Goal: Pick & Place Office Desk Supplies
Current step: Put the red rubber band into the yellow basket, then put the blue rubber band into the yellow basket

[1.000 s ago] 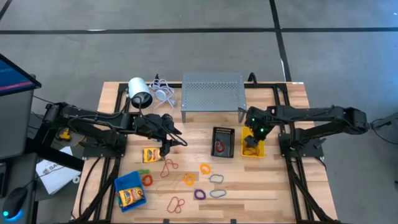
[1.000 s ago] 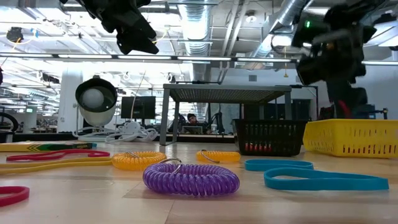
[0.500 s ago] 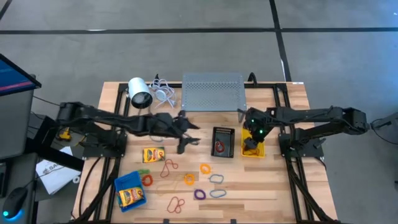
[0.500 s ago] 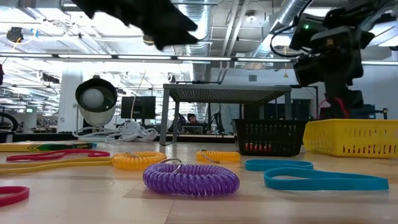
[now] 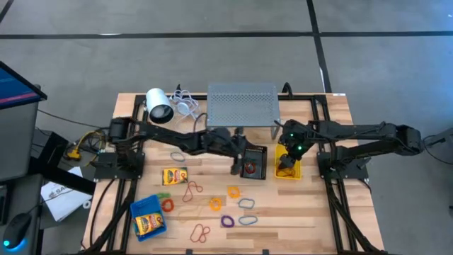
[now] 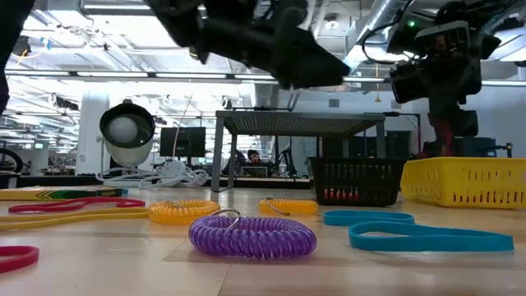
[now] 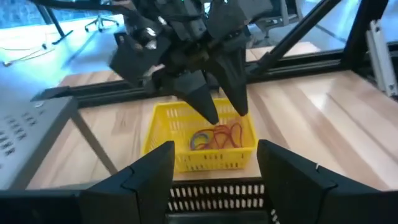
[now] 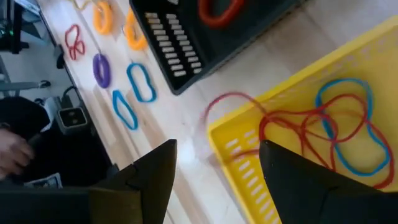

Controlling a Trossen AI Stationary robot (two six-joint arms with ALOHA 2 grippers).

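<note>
My left gripper (image 5: 241,163) is open and holds nothing. It hangs level just left of the black bin (image 5: 253,161), which has a red band (image 8: 217,9) in it. My right gripper (image 5: 287,151) is open too and points down over the yellow bin (image 7: 205,144). That bin holds red and pale blue bands (image 8: 329,124), and one red loop (image 8: 229,104) hangs over its rim. Loose bands (image 5: 212,204) lie on the near middle of the table. One crayon box (image 5: 173,176) lies on the wood. Another (image 5: 148,224) sits in the blue bin (image 5: 136,210).
A grey perforated stand (image 5: 242,105) stands at the far middle. A white cylinder (image 5: 159,106) with its cable (image 5: 185,106) is at the far left. In the low view, a purple coil (image 6: 252,234), orange coils and blue loops lie near the front edge.
My left arm has stretched out toward the table's right. Its gripper has gone from above the loose crayon box to beside the black bin, sinking a little and rolling about its own line. Its fingers have stayed open. My right gripper has kept its place over the yellow bin.
</note>
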